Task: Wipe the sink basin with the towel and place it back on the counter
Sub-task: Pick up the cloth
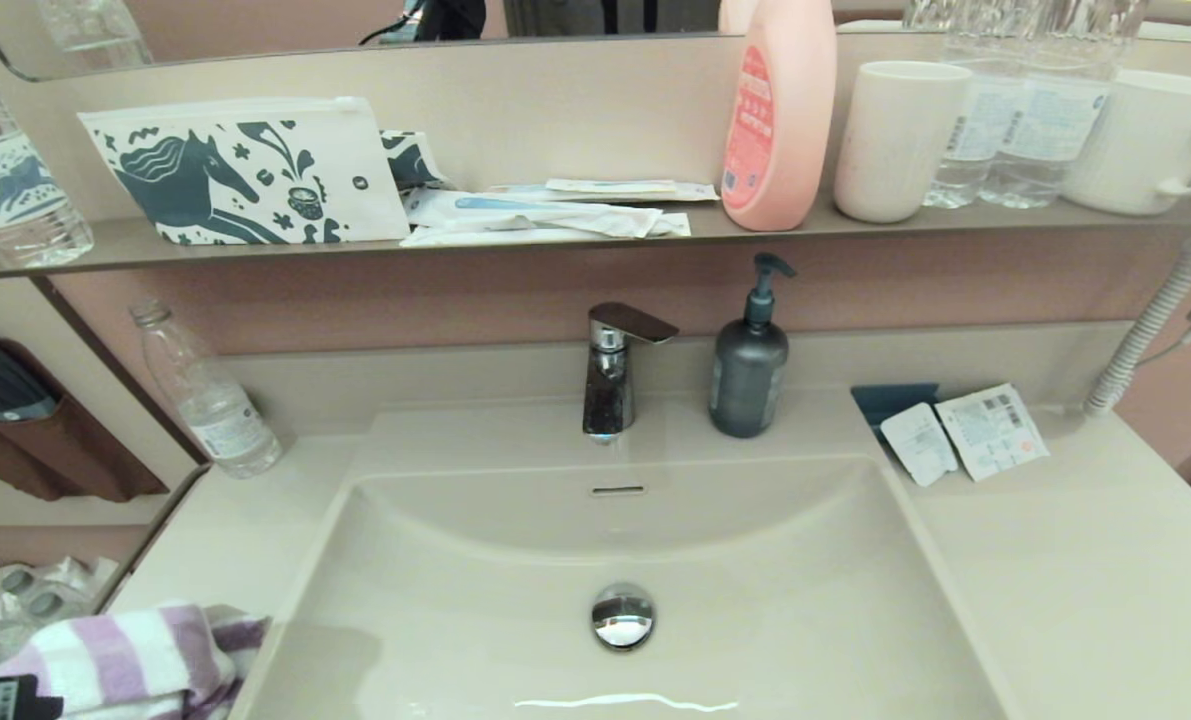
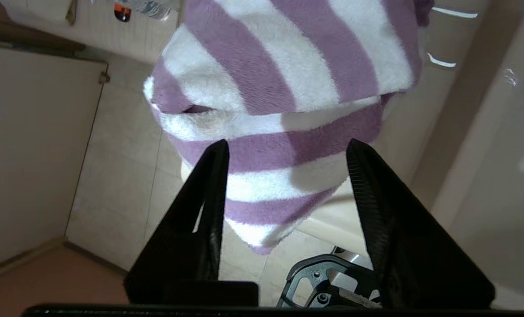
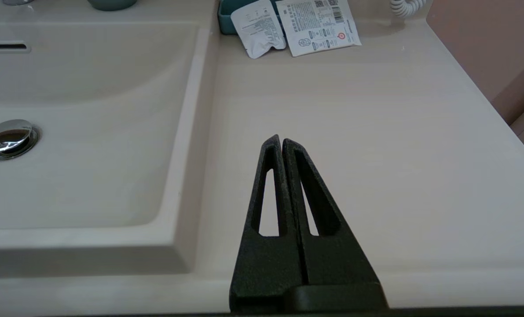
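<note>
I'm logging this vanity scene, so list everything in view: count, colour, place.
sink basin: 1, beige, centre.
drain plug: 1, chrome, basin floor.
towel: 1, purple-white, counter's front left edge.
counter: 1, beige, around basin.
faucet: 1, chrome, behind basin.
pump bottle: 1, dark grey, beside faucet.
sachets: 2, white, right counter.
horse pouch: 1, white-blue, shelf.
pink bottle: 1, shelf.
left pincer: open, at towel.
right pincer: shut, over right counter.
</note>
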Tool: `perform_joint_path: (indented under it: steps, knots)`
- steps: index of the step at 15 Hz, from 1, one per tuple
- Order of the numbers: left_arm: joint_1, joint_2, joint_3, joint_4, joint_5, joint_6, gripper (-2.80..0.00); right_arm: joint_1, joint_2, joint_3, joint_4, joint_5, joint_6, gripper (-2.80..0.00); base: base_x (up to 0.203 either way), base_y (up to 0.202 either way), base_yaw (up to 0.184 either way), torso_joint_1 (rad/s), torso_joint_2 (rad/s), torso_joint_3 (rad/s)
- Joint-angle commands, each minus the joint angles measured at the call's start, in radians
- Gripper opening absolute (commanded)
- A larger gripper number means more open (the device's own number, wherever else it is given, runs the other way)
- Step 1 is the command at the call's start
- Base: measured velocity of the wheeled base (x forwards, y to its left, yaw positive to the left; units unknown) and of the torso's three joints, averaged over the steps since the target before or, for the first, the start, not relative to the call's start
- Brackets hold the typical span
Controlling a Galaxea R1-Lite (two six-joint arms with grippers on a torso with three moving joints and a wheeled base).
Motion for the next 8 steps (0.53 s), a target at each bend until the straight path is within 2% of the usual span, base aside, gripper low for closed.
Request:
perform_joint_path:
  steps: [1, 5, 8]
  knots:
    - [0.044, 0.065, -0.077, 0.062, 0.002, 0.018, 0.00, 0.000, 0.001, 0.000, 0.000, 0.000, 0.000, -2.80, 0.000, 0.000, 0.000, 0.000, 0.00, 0.000]
    - [0.096, 0.208, -0.142, 0.078, 0.003, 0.064, 0.00, 0.000, 0.001, 0.000, 0.000, 0.000, 0.000, -2.80, 0.000, 0.000, 0.000, 0.000, 0.00, 0.000]
    - [0.113, 0.298, -0.160, 0.052, -0.014, 0.073, 0.00, 0.000, 0.001, 0.000, 0.001, 0.000, 0.000, -2.80, 0.000, 0.000, 0.000, 0.000, 0.00, 0.000]
